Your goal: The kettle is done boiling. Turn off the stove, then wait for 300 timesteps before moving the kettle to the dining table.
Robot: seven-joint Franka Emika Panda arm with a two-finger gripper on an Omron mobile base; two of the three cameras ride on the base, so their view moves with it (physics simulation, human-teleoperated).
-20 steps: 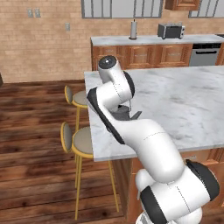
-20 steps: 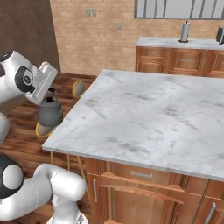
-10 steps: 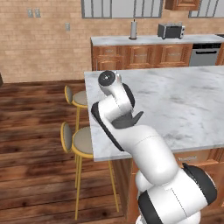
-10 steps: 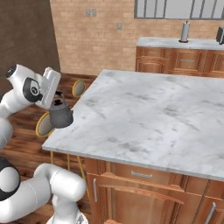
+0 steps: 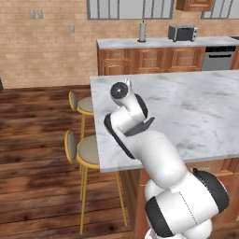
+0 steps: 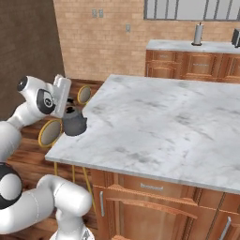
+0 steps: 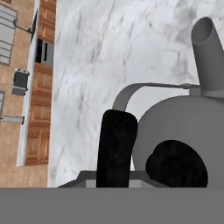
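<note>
Late stage: gripper (image 6: 70, 107), fingers clamped on the kettle (image 6: 74, 124) handle, carries it over the dining table (image 6: 159, 126) edge at nine o'clock; set-down remains.

Kettle (image 6: 74, 124) dark grey, knob black. Counter (image 6: 159, 122) white-grey veined marble, brown wood base. Stools (image 5: 88, 151) tan seats, yellow frames. Floor (image 5: 32, 140) dark wood planks. Wall (image 5: 42, 51) tan brick.
</note>
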